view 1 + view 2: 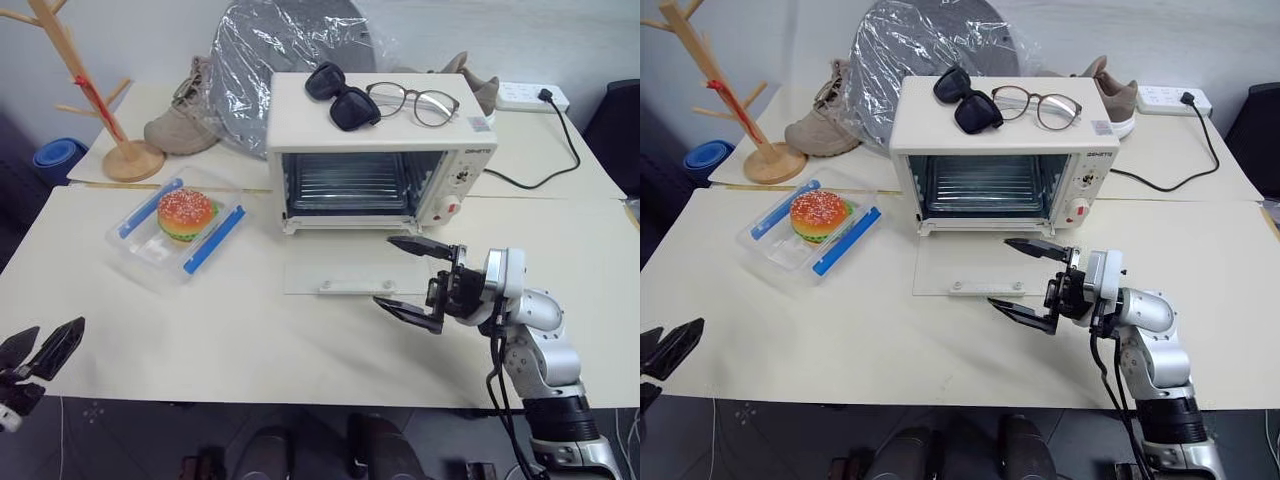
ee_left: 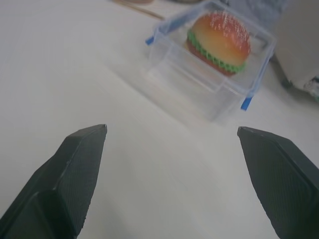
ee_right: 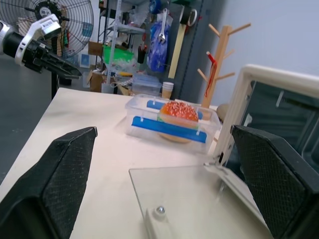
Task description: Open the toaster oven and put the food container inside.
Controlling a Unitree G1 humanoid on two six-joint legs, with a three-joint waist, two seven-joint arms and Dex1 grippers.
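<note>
Cream tabletop (image 1: 250, 340), matte and smooth, made of butted panels against a pale wall. The toaster oven (image 1: 380, 150), a boxy cream shell, stands at centre rear, its glass door (image 1: 345, 278) dropped flat on the table and the wire rack exposed. The food container (image 1: 178, 230), clear plastic with blue clips, sits to its left, apart from it. Right gripper (image 1: 412, 272) hovers over the door's edge, fingers wide apart, empty. Left gripper (image 1: 38, 345) at the table's near-left edge, spread, empty. The right wrist view adds a standing fan (image 3: 60, 22) and cluttered shelving (image 3: 134, 45).
</note>
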